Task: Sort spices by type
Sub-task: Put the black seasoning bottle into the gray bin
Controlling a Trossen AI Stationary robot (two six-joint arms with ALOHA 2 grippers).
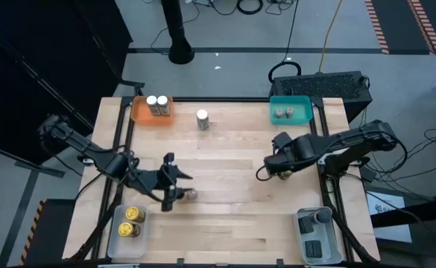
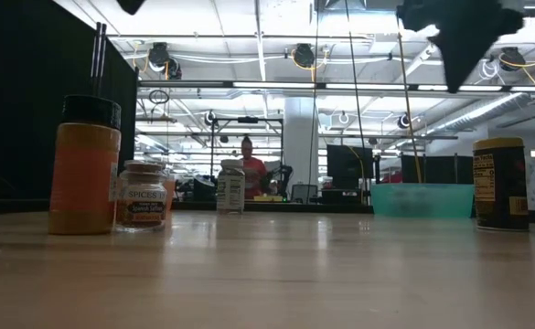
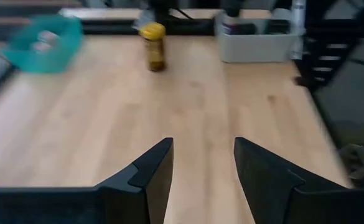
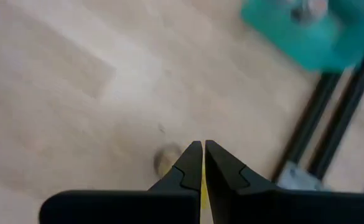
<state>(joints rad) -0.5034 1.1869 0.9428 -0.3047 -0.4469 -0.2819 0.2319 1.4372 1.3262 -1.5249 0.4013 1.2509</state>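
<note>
My left gripper hovers open over the near left of the table, with nothing between its fingers. A small brown jar stands just beside it. My right gripper is shut and holds nothing, raised high above the table at the right. A dark jar with a yellow lid stands on the wood below it. A white-topped jar stands alone near the far edge. A tall orange jar with a black lid shows in the low view.
At the far edge, an orange tray holds two white-topped jars and a teal tray two grey-lidded ones. At the near edge, a clear tray on the left holds two gold jars and one on the right holds dark ones. Bare wood lies between them.
</note>
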